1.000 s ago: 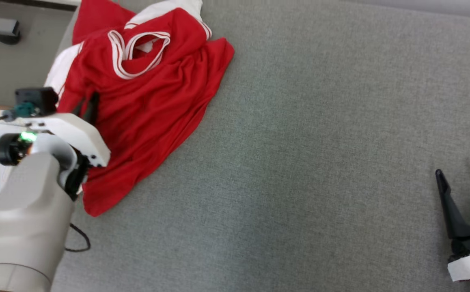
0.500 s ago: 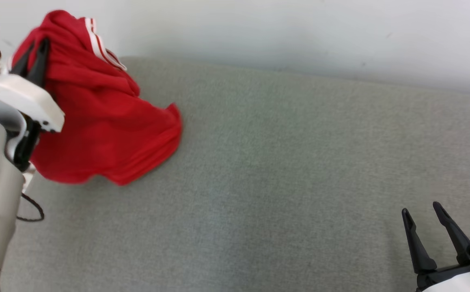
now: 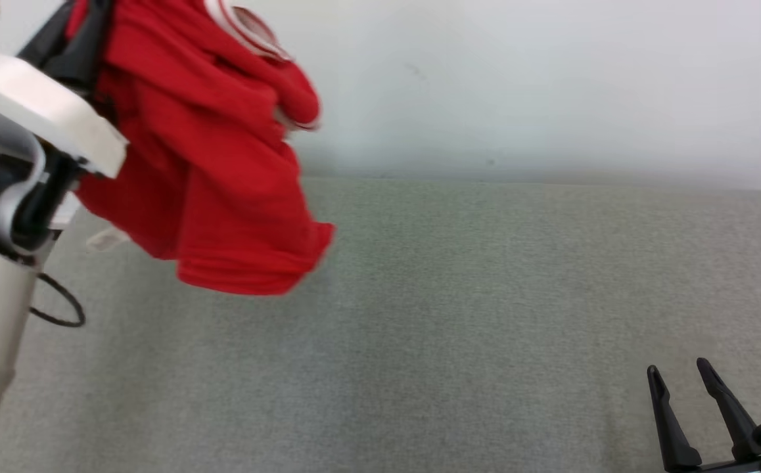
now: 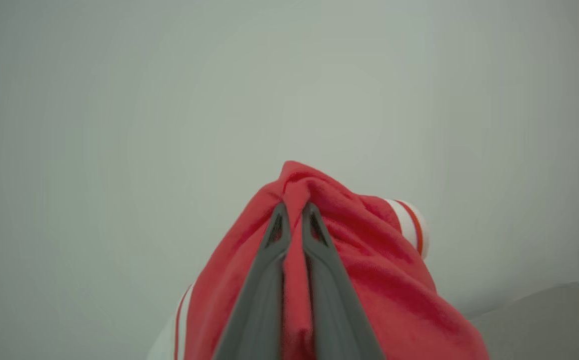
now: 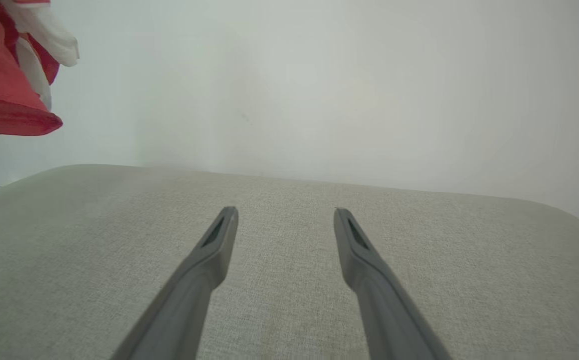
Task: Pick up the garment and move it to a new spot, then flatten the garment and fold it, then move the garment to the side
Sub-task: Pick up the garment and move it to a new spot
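Observation:
The garment (image 3: 209, 171) is a red shirt with white striped trim, hanging bunched in the air at the upper left, clear of the grey surface. My left gripper (image 3: 81, 29) is shut on a fold of it near the top. In the left wrist view the two fingers of my left gripper (image 4: 293, 212) pinch red cloth of the garment (image 4: 369, 270) between them. My right gripper (image 3: 679, 374) stands open at the lower right above the surface, holding nothing; its fingers (image 5: 219, 240) are spread wide in the right wrist view, where the garment's hem (image 5: 4, 110) hangs at the far left.
A grey fabric-covered surface (image 3: 453, 315) spreads across the lower part of the head view. A plain pale wall (image 3: 551, 85) rises behind its far edge. A thin black cable (image 3: 58, 309) loops beside my left forearm.
The garment has been lifted off the surface by my left gripper and now hangs free. The head camera has tilted up, bringing the wall into view. The right gripper stays open.

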### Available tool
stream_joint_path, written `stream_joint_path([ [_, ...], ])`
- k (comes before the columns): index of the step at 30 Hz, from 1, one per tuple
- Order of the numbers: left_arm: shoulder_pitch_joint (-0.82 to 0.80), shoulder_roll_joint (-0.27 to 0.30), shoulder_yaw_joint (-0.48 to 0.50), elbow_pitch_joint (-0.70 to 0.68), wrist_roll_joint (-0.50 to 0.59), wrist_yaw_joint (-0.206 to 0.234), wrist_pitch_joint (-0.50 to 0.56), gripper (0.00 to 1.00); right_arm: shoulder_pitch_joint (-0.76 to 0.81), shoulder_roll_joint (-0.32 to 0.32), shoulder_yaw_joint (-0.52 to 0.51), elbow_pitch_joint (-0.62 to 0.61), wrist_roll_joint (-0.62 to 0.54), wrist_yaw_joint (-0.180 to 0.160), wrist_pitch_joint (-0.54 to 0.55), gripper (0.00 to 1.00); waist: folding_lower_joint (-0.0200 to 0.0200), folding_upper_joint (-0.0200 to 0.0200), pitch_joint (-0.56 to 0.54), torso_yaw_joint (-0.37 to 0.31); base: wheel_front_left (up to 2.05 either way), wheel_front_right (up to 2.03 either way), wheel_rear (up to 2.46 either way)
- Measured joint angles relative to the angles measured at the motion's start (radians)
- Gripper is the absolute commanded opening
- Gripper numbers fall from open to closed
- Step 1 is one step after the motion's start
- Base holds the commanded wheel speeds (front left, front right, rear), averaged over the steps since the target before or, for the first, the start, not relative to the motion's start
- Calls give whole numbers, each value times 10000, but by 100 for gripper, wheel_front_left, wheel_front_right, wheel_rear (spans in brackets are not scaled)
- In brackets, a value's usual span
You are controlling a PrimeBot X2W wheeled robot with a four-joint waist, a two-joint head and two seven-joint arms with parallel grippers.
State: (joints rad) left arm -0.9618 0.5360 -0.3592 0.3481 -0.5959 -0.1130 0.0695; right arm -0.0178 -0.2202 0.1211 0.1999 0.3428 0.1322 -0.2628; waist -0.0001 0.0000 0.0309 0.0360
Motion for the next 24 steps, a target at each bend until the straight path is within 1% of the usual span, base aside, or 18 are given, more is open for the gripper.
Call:
stream_joint_path([
  [2,314,-123,-59,-872,-240,100,293,0,-1,33,38,-19,0,-2,0,100,0,0,-27,-187,0,0,0],
  [6,1090,-543,-351,-2441,-617,332,798,0,-23,102,73,-48,2,-2,-17,100,0,1,-36,-614,0,0,0],
  [9,1660,-911,-782,-3394,-744,479,1026,0,-96,151,84,-67,2,-2,-19,100,0,1,-1,-988,0,0,0],
  [12,2124,-1336,-1241,-4017,-821,627,1141,0,-256,194,82,-92,4,-2,-21,100,0,1,73,-1411,0,0,0],
  [15,2534,-1885,-1724,-4272,-986,685,1154,0,-302,244,59,-92,8,-2,-19,100,0,1,178,-1862,0,0,0],
  [18,2876,-2351,-2132,-4201,-1039,715,1032,0,-381,282,12,-104,19,-2,-21,100,0,1,299,-2330,0,0,0],
  [22,3270,-2995,-2773,-3611,-1035,681,846,0,-427,355,-8,-136,23,-2,-21,100,0,1,507,-2931,0,0,0],
  [24,3469,-3177,-3055,-3068,-961,639,721,0,-443,420,15,-150,27,-2,-19,100,1,1,624,-3209,0,0,0],
])
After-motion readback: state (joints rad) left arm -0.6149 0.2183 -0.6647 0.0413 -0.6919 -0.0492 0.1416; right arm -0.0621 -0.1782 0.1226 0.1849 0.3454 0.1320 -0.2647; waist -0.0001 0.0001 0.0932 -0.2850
